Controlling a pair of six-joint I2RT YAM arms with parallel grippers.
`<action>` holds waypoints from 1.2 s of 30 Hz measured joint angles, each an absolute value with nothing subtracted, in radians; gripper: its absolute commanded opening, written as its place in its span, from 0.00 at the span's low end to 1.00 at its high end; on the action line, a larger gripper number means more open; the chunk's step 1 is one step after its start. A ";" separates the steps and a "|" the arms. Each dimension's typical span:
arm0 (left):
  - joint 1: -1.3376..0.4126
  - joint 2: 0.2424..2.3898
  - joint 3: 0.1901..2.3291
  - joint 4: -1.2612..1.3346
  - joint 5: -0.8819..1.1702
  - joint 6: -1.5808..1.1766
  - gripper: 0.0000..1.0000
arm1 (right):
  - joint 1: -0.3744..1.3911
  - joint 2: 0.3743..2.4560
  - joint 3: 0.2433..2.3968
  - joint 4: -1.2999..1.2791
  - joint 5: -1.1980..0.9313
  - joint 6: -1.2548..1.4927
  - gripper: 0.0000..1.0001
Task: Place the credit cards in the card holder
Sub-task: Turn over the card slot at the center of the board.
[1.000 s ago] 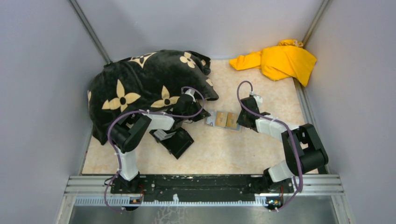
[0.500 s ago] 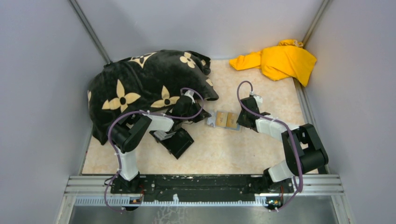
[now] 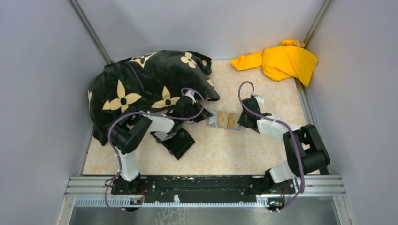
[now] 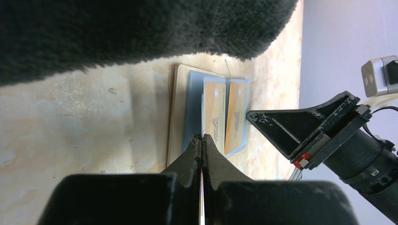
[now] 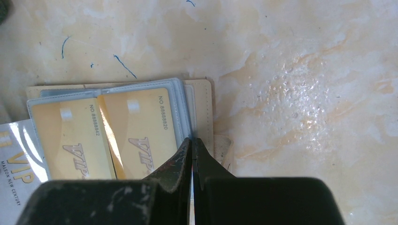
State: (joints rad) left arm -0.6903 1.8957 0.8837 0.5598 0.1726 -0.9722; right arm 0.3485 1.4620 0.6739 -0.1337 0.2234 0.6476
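Unmoved | left claw (image 4: 202, 137) grips card (image 5: 16, 164) | right claw (image 5: 191, 139) pins card holder (image 5: 205, 112) edge

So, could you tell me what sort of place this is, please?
Likely a lab robot cell: plain grey partition walls box in a marble-patterned tabletop, with a slotted aluminium mounting rail along its near edge.

— What kind of place is this?
— A robot lab. Two robot arms (image 3: 133, 132) are bolted to a metal rail (image 3: 206, 181) at the near edge of the tabletop (image 3: 220, 151).
— How else can you tell?
— Plain grey walls (image 3: 42, 93) box the tabletop in on three sides, with metal posts (image 3: 89, 30) in the back corners. Purple cables (image 3: 240, 96) run along the arms. It looks like a test booth, not a home.
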 measured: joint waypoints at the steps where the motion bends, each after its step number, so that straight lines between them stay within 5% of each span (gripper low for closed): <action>1: -0.690 1.895 0.884 0.563 0.175 -0.973 0.00 | 0.348 1.462 0.674 -0.134 0.223 0.648 0.00; 19: -0.745 1.895 0.971 0.556 0.211 -0.945 0.00 | 0.348 1.456 0.674 -0.146 0.230 0.648 0.00; 36: -0.836 1.991 1.090 0.460 0.206 -0.885 0.00 | 0.348 1.361 0.648 -0.265 0.306 0.651 0.11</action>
